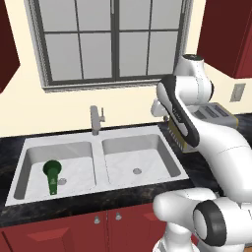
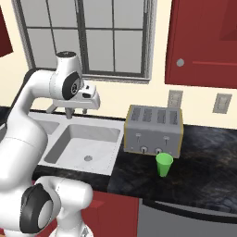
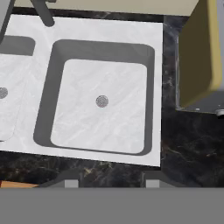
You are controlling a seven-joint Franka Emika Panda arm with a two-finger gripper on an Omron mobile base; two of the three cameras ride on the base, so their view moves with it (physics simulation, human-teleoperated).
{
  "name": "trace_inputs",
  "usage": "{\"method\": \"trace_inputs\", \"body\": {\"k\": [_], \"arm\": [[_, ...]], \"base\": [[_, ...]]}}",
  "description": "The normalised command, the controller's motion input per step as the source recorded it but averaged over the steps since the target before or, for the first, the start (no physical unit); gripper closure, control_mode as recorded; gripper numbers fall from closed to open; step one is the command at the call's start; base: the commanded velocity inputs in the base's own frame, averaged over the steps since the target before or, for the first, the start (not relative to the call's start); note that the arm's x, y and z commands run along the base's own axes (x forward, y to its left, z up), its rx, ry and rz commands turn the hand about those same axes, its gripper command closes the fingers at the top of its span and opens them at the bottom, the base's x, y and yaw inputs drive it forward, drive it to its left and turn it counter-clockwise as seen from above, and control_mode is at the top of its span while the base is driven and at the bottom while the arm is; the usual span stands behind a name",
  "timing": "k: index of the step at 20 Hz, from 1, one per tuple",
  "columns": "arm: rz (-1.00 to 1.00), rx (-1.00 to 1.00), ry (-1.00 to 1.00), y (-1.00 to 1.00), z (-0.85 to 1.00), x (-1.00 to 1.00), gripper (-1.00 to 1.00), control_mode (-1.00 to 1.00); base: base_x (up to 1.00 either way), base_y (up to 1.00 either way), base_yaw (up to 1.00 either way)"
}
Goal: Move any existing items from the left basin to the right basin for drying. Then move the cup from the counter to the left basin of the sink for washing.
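Nothing is getting done yet: the cup (image 2: 164, 165) is sitting on the counter (image 2: 203, 176) by the toaster (image 2: 153, 130), the bottle (image 1: 51, 174) is lying in the left basin (image 1: 78, 162) (right basin (image 3: 103, 103) bare), and the jaws (image 2: 69, 113), seemingly released, are hovering empty above.

Place: a home kitchen
Evidence: double-basin sink (image 1: 98, 184) with faucet (image 1: 95, 119), black stone counter (image 2: 203, 171), toaster (image 2: 153, 131), dark red cabinets (image 2: 203, 41), window (image 1: 110, 39) behind
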Motion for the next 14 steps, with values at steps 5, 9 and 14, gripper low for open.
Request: {"method": "trace_inputs", "body": {"k": [5,9,14], "arm": [[0.0,0.0,0.0,0.0,0.0,-0.02,-1.0,-1.0],[0.0,0.0,0.0,0.11,0.0,-0.02,-1.0,-1.0],[0.0,-0.01,0.0,0.38,-0.06,0.0,-1.0,-1.0]], "base": [[0.0,0.0,0.0],[0.0,0.0,0.0],[0.0,0.0,0.0]]}}
